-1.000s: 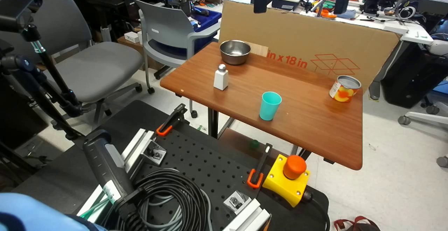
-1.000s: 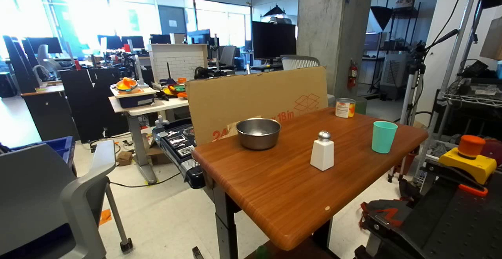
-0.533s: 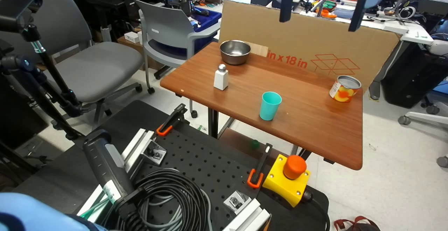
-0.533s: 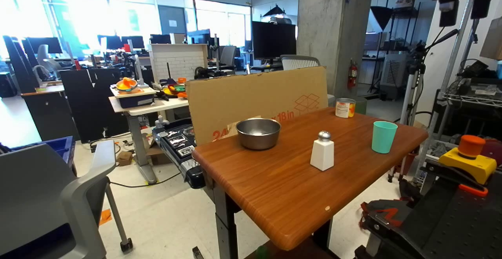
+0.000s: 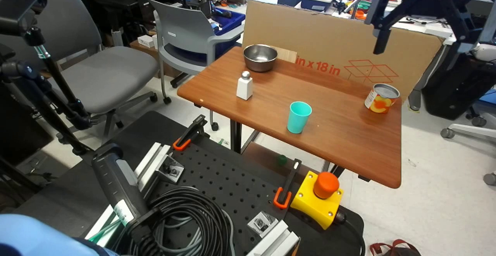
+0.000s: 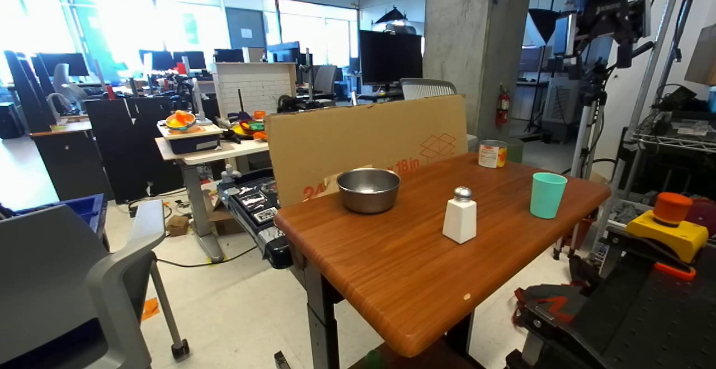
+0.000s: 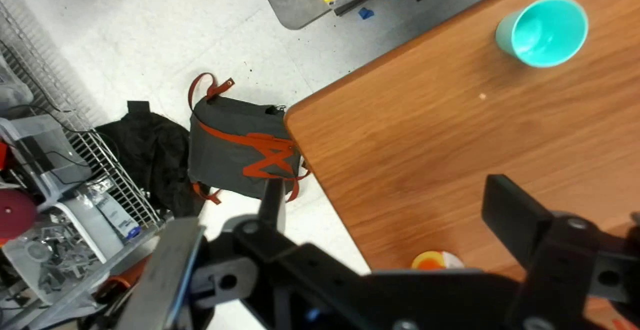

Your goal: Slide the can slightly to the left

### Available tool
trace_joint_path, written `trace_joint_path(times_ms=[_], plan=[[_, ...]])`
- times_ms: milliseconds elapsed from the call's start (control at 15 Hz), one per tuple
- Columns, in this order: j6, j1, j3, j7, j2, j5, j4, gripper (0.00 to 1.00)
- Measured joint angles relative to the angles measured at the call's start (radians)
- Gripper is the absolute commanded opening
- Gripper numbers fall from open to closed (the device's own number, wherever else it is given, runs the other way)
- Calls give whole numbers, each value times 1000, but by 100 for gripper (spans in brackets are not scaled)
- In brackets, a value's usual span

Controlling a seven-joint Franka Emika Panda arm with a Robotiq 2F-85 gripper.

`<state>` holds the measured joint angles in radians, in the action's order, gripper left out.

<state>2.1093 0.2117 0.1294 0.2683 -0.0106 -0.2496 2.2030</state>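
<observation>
The can is short, with an orange-yellow fruit label and a silvery top. It stands upright near the table's far corner in both exterior views [image 5: 381,100] [image 6: 492,155]. In the wrist view only a sliver of the can [image 7: 431,260] shows; the gripper body hides the rest. My gripper [image 5: 416,54] is open and empty, raised well above the table and apart from the can. It also shows at the upper right in an exterior view [image 6: 598,67]. In the wrist view its fingers [image 7: 384,190] are spread wide, with table and floor between them.
A teal cup [image 5: 299,117], a white shaker [image 5: 245,87] and a metal bowl [image 5: 260,58] stand on the wooden table [image 5: 341,139]. A cardboard sheet [image 5: 329,35] stands along its far edge. A yellow emergency-stop box [image 5: 317,201] sits on the black base.
In an exterior view my gripper has moved right and come lower into sight; it has also entered further from the top right in both exterior views. The fingers stay apart. The can has not moved.
</observation>
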Motion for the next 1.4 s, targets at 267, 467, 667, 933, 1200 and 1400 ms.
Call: trace_joint_path(times_ms=[267, 467, 667, 933, 1200, 1400], plan=[[-31, 4, 59, 66, 235, 2, -231, 100], [-86, 6, 104, 116, 400, 14, -400, 100], [-167, 16, 140, 157, 548, 41, -562, 100], [-284, 39, 159, 214, 718, 104, -769, 100], [-368, 41, 159, 286, 852, 158, -967, 100], [-419, 40, 158, 346, 938, 170, -1110, 100]])
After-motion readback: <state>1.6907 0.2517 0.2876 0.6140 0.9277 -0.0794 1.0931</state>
